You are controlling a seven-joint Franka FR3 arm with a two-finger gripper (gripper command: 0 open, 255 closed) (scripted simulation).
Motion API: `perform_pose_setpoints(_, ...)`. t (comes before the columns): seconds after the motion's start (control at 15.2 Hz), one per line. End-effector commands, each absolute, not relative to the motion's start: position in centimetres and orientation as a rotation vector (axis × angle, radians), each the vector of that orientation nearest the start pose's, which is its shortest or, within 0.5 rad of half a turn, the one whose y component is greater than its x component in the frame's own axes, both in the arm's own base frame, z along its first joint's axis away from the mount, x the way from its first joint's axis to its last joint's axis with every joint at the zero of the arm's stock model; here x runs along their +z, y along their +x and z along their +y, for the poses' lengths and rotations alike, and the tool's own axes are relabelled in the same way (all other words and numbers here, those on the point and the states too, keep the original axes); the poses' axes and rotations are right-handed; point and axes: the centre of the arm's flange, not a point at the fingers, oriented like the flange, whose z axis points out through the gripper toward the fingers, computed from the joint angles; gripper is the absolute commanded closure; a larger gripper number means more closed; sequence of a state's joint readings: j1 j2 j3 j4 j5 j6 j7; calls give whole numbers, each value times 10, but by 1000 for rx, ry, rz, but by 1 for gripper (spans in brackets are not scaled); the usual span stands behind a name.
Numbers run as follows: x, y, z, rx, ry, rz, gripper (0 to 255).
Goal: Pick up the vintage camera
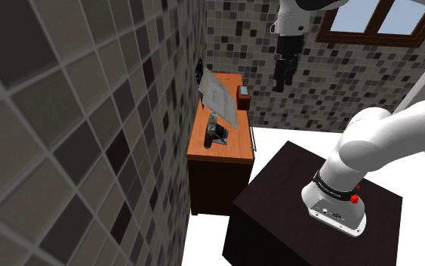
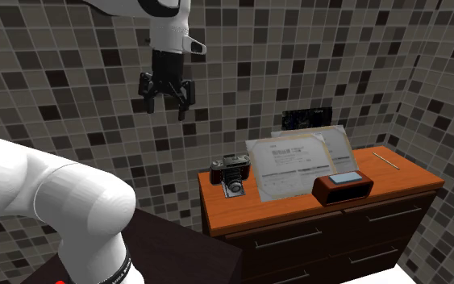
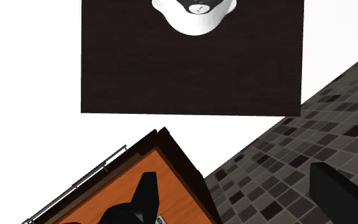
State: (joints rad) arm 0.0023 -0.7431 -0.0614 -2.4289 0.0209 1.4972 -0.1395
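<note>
The vintage camera (image 1: 217, 134) (image 2: 231, 171), black and silver with a lens facing out, sits on the orange dresser top (image 1: 226, 151) (image 2: 297, 206) near the end closest to the stand. My gripper (image 1: 282, 75) (image 2: 167, 101) hangs high in the air, well above the camera and off to the side over the gap between dresser and stand. Its black fingers (image 3: 145, 194) stand wide apart with nothing between them. In the wrist view the dresser's corner (image 3: 117, 191) lies below the gripper (image 3: 241, 194).
A large printed sheet (image 2: 301, 157) leans upright behind the camera. A brown box clock (image 2: 342, 187) and a pencil (image 2: 384, 159) lie further along the dresser. The tiled wall (image 1: 90, 113) runs right behind it. The dark stand (image 1: 294, 204) carries the arm's base.
</note>
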Motion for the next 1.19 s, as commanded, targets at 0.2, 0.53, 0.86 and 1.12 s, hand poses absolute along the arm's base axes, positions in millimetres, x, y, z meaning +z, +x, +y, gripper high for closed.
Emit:
perform_pose_setpoints(0.2, 510, 328, -13, 255, -3041, -31, 0)
perform_pose_setpoints(0.53, 464, 369, -7, 212, -3022, 169, 0)
perform_pose_setpoints(0.86, 420, 411, -7, 168, -2989, 366, 0)
perform_pose_setpoints(1.12, 385, 446, -10, 133, -2954, 522, 0)
